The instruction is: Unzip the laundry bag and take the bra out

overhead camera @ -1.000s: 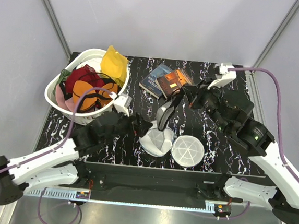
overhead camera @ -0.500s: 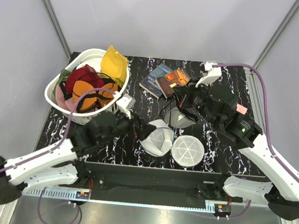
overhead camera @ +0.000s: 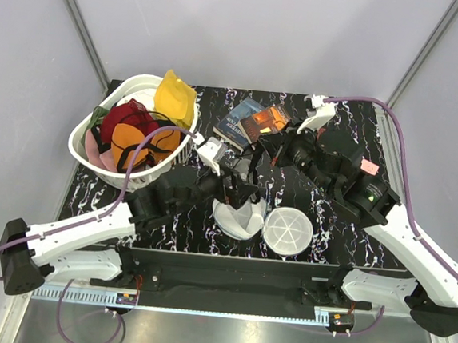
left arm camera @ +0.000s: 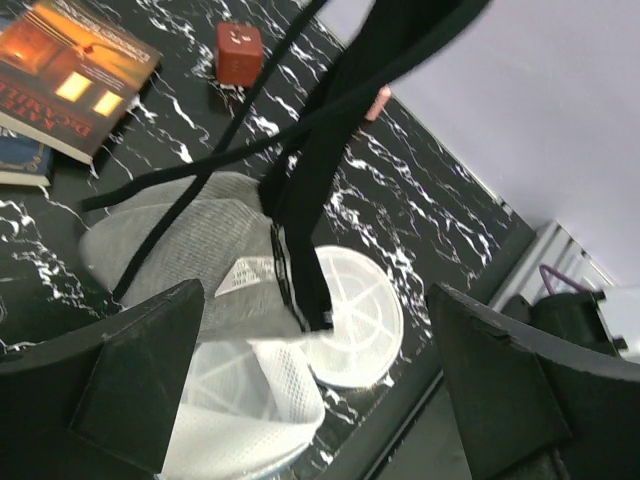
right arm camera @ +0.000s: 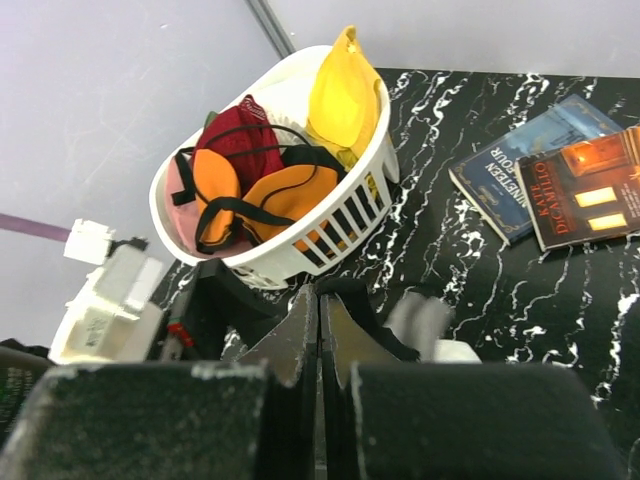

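The laundry bag (overhead camera: 239, 219) lies open and crumpled near the table's front edge, its white mesh (left arm camera: 255, 400) folded back. One flat disc end (overhead camera: 288, 231) lies beside it on the right. My right gripper (overhead camera: 269, 153) is shut on the grey bra (overhead camera: 253, 167) and holds it above the bag. In the right wrist view a black strap (right arm camera: 358, 305) sits pinched at the shut gripper tips (right arm camera: 320, 292). The bra's straps (left arm camera: 320, 170) hang down, and the lower end reaches the bag's mouth. My left gripper (overhead camera: 239, 195) hovers over the bag, wide open (left arm camera: 320, 400), holding nothing.
A white slotted basket (overhead camera: 94, 156) of coloured bras stands at the back left, also seen from the right wrist (right arm camera: 330, 235). Two books (overhead camera: 253, 124) lie at the back middle. A small red cube (left arm camera: 240, 52) sits on the black marbled table (overhead camera: 328, 228).
My right gripper has moved slightly left, still holding the bra above the bag. My left arm has swung right and forward over the bag.
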